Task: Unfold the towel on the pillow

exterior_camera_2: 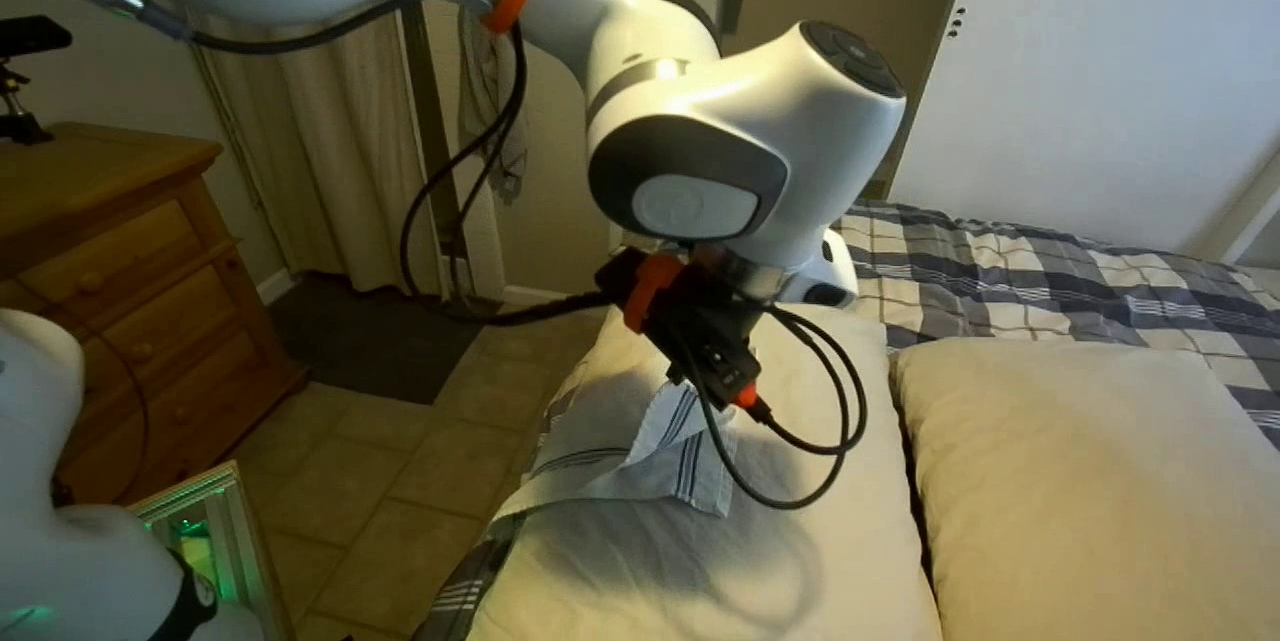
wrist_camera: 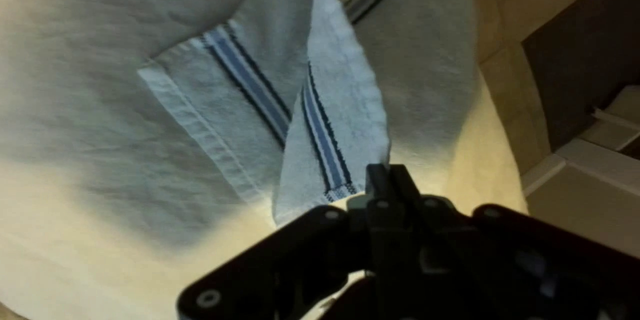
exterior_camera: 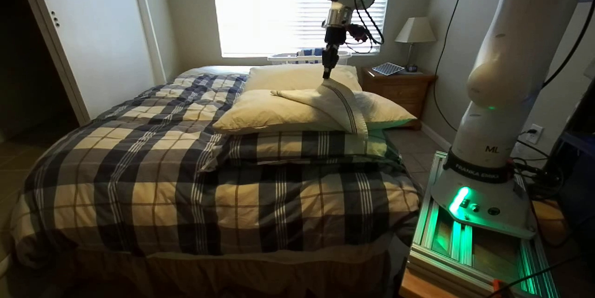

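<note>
Your gripper (wrist_camera: 388, 172) pinches the striped towel (wrist_camera: 336, 105) by its edge, above the pillow (exterior_camera: 279, 114). "ML" and "FRANKA EMIKA" mark your arm (exterior_camera: 504, 89).

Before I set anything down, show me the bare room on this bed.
Free: the plaid bedspread between the white door and the towel-draped pillow; also the neighbouring cream pillow, beside that pillow and bedspread. Crowded: around the striped towel, its edge pinched in the gripper.

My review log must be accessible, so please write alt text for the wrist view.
The Robotiq gripper pinches a raised corner of a blue-striped towel, partly folded over itself on a cream pillow; tiled floor shows at upper right.
</note>
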Controlling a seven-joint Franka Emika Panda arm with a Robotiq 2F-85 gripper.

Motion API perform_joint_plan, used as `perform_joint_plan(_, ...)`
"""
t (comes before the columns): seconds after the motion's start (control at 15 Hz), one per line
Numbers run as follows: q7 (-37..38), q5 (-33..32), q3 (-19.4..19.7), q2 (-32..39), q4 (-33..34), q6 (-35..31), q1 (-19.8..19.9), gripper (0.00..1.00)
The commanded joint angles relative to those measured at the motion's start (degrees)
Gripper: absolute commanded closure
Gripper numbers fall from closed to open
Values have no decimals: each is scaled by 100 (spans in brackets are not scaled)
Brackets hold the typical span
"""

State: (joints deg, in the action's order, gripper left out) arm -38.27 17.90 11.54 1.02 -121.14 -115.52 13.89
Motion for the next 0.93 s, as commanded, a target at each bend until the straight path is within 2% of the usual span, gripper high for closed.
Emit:
perform_joint_plan(0.0, 454, 285, -85, -265, 39, 561, -178, 99)
perform_joint_plan(0.33, 594, 1000, -199, -342, -14, 736, -442, 99)
perform_joint_plan(0.87, 652, 1670, -432, -418, -222, 839, -749, 99)
